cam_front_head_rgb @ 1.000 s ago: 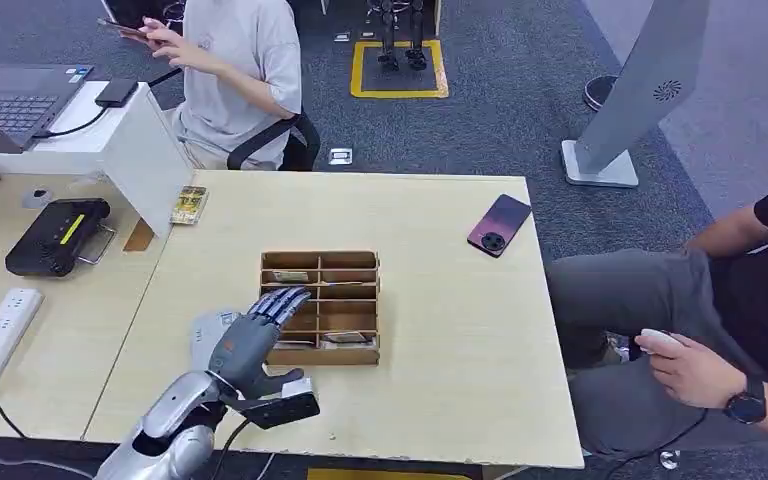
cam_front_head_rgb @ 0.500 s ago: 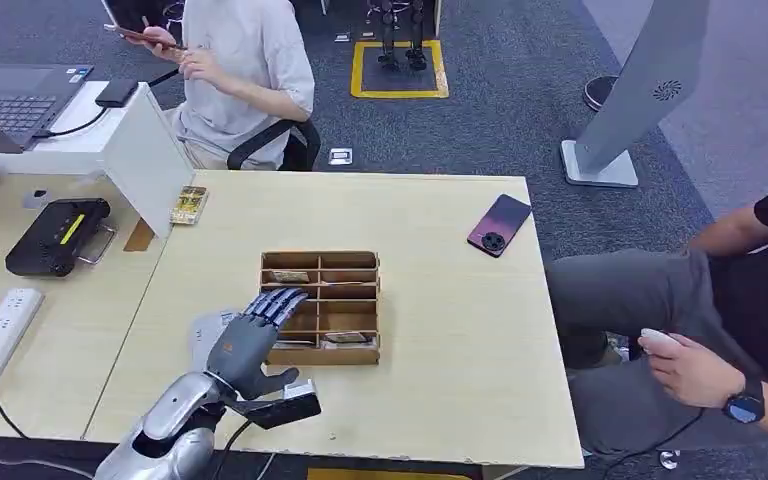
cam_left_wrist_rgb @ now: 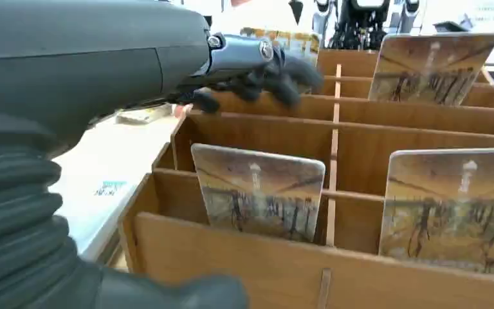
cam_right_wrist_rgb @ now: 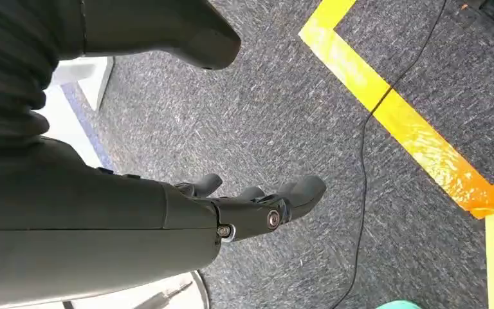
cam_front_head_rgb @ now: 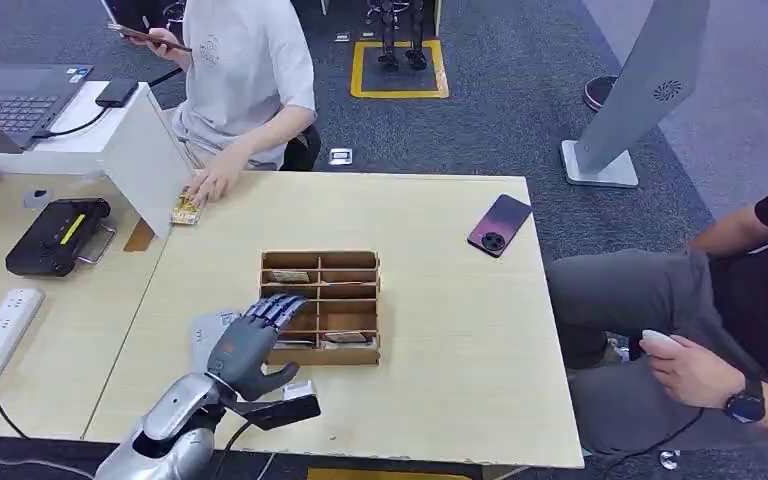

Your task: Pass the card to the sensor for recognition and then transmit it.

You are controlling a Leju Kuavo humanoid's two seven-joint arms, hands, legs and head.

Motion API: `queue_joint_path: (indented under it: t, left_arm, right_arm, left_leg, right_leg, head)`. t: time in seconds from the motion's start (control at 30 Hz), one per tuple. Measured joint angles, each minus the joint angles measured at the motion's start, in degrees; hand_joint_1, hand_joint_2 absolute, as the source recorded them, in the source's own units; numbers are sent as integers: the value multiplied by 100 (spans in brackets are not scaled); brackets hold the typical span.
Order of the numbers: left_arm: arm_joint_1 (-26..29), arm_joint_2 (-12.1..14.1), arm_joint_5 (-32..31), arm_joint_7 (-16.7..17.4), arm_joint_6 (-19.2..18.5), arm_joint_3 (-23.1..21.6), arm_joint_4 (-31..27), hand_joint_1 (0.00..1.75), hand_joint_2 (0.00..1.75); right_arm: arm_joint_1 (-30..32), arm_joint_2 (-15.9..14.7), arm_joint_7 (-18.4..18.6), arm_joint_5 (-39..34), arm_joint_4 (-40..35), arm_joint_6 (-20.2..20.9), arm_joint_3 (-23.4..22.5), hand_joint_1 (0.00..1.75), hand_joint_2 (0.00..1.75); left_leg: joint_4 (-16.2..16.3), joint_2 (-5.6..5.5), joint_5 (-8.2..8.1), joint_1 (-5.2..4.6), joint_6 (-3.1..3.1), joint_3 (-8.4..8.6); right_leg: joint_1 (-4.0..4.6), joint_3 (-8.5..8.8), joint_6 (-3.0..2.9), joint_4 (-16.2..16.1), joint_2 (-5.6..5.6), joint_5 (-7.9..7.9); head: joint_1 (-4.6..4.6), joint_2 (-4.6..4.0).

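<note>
Picking is the step now: my left robot hand (cam_front_head_rgb: 250, 345) hovers empty, fingers apart, over the wooden box (cam_front_head_rgb: 321, 307). Next I must pinch one card (cam_left_wrist_rgb: 259, 190); the right robot hand (cam_right_wrist_rgb: 257, 206) hangs empty, loosely apart.

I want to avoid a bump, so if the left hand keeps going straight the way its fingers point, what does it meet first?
Probably the wooden card box: the left hand has its fingers over the box's near-left dividers, pointing across it. Height above the dividers is unclear, so it might pass over them.

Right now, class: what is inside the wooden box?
The wooden box holds upright picture cards in several compartments. The left hand covers its left edge, hiding anything there.
</note>
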Motion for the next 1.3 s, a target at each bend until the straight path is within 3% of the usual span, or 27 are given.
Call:
queue_joint_path:
  t: [0.3, 0.33, 0.37, 0.4, 0.47, 0.5, 0.97, 1.3]
  left_arm:
    - [-135, 0, 59, -9, -127, 7, 0, 175, 175]
    - [-135, 0, 61, -11, -129, 11, 0, 173, 175]
    - [-135, 0, 64, -15, -125, 18, 0, 155, 175]
    - [-135, 0, 66, -20, -118, 22, 0, 175, 175]
    - [-135, 0, 66, -26, -118, 26, 0, 166, 175]
    - [-137, 0, 66, -26, -118, 26, 0, 175, 175]
    - [-161, -31, 103, -61, -147, 31, 0, 175, 175]
    - [-105, -48, 494, -306, -177, 92, -44, 175, 175]
  right_arm:
    - [-14, 2, 0, 0, -2, 15, 0, 0, 175]
    - [-13, 2, 0, 0, -2, 15, 0, 0, 175]
    - [-13, 2, 0, -7, -2, 15, 0, 0, 175]
    - [-13, 2, -2, -9, -2, 15, 0, 0, 175]
    - [-13, 2, -2, -17, -2, 13, 0, 0, 175]
    - [-12, 2, -2, -24, -2, 13, 0, 0, 175]
    - [-13, 2, -7, -28, -7, 0, 0, 0, 175]
    - [-12, 2, -20, -42, -9, 0, 0, 0, 175]
  left_leg:
    - [-1, -4, 0, 0, 0, 14]
    - [-1, -4, 0, 0, 0, 15]
    - [-1, -4, 0, 0, 0, 16]
    - [-1, -3, 0, 0, 0, 16]
    - [-1, -4, 0, 0, 0, 20]
    - [-1, -3, 0, 0, 0, 21]
    - [-1, -4, 0, 0, 0, 29]
    - [-1, -3, 0, 0, 0, 29]
  right_leg:
    - [0, 17, 0, 0, -6, 0]
    - [0, 18, 0, 0, -6, 0]
    - [0, 19, 0, 0, -6, 0]
    - [0, 20, 0, 0, -6, 0]
    - [0, 23, 0, 0, -6, 0]
    - [0, 24, 0, 0, -6, 0]
    - [0, 32, 0, 0, -5, 0]
    - [0, 33, 0, 0, -7, 0]
  head:
    - [0, 0]
    - [0, 0]
    - [0, 0]
    - [0, 0]
    - [0, 0]
    - [0, 0]
    - [0, 0]
    - [0, 0]
